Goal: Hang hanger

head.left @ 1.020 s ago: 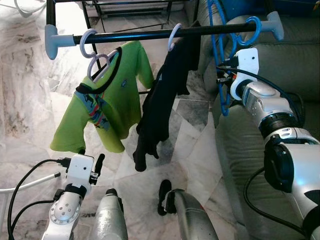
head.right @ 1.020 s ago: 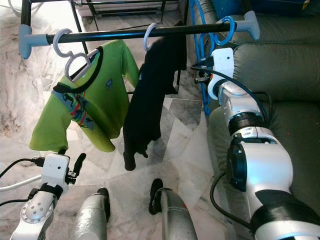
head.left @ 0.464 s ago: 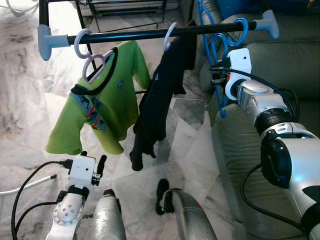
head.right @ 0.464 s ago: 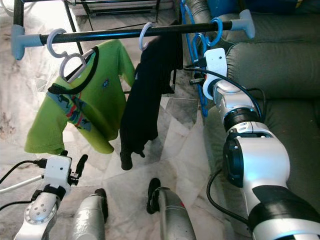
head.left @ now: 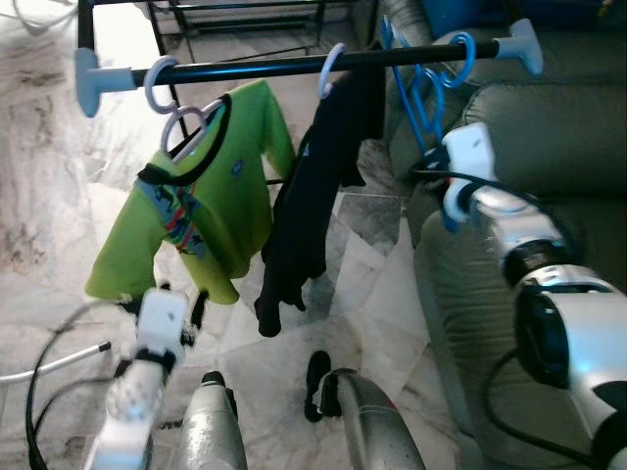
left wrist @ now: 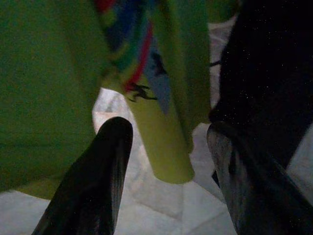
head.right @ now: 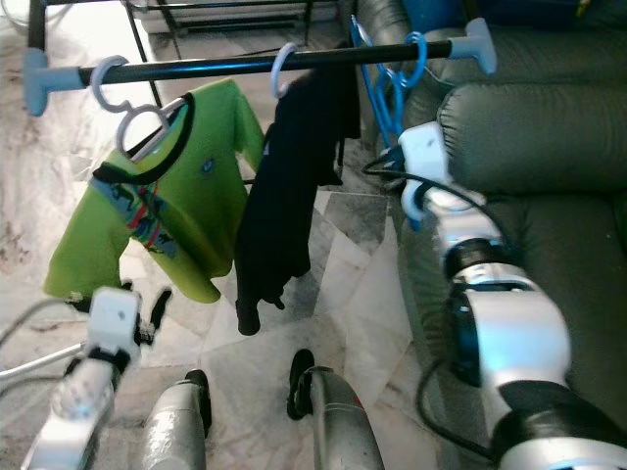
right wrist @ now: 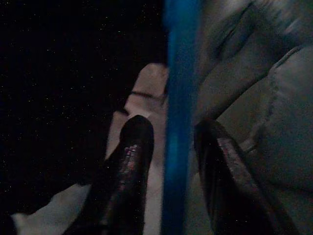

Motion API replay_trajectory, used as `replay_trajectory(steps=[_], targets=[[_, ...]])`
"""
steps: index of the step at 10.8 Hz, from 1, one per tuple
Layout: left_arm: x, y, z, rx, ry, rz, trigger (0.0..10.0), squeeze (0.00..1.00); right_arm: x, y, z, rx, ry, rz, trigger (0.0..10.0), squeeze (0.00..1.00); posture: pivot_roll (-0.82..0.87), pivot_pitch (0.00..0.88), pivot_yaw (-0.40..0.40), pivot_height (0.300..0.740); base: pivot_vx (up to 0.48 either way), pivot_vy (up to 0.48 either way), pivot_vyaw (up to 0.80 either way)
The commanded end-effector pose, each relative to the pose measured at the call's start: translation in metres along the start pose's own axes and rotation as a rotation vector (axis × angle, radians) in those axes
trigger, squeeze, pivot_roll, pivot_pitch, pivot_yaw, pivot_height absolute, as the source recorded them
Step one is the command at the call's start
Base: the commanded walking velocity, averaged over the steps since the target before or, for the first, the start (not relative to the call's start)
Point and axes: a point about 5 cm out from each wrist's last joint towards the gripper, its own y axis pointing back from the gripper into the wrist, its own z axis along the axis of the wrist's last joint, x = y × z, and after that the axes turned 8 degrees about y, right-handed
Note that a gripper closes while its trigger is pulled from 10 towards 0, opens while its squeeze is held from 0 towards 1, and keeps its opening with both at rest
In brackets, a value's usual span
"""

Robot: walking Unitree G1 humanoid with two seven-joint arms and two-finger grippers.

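Hanger (head.left: 428, 86), blue and empty, hooks over the black rail (head.left: 294, 67) near its right end. Right gripper (right wrist: 166, 142) stands parted around its blurred bar, contact unclear. Left gripper (left wrist: 168, 142) gapes empty below the green shirt (head.left: 196, 211).

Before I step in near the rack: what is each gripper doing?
Left gripper: open, empty, beside the green shirt.
Right gripper: open around the blue hanger, not clamping it.

Rail (head.left: 265, 67) crowded — green shirt (head.left: 211, 201), black garment (head.left: 318, 196) (bare stretch between their hooks).
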Motion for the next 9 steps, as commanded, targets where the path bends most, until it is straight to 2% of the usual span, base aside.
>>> replay_trajectory(steps=[1, 2, 3, 5, 7, 9], targets=[[0.007, 0.005, -0.01, 0.044, 0.007, 0.015, 10.0, 0.0, -0.003, 0.006, -0.017, 0.012, 0.036, -0.012, 10.0, 1.0, 0.18, 0.228, -0.09, 0.74, 0.0, 0.0, 0.0], [0.01, 0.003, -0.008, 0.031, 0.017, 0.026, 10.0, 0.0, -0.002, 0.009, -0.023, -0.025, 0.043, 0.0, 10.0, 1.0, 0.18, 0.216, -0.089, 0.74, 0.0, 0.0, 0.0], [0.012, -0.002, -0.001, 0.003, -0.013, 0.039, 10.0, 0.0, 0.002, 0.014, -0.031, -0.088, 0.006, 0.018, 10.0, 1.0, 0.15, 0.183, -0.068, 0.74, 0.0, 0.0, 0.0], [0.012, -0.006, 0.012, -0.054, -0.029, 0.03, 10.0, 0.0, 0.007, 0.027, -0.049, -0.168, -0.072, -0.04, 10.0, 1.0, 0.12, 0.149, -0.043, 0.74, 0.0, 0.0, 0.0], [0.01, -0.007, 0.012, -0.077, -0.038, 0.056, 10.0, 0.0, 0.014, 0.044, -0.071, -0.214, -0.062, -0.126, 10.0, 1.0, 0.1, 0.122, -0.05, 0.74, 0.0, 0.0, 0.0], [-0.001, -0.009, 0.014, -0.105, -0.017, 0.084, 10.0, 0.0, 0.017, 0.054, -0.076, -0.256, -0.072, -0.184, 10.0, 1.0, 0.08, 0.096, -0.07, 0.74, 0.0, 0.0, 0.0]])
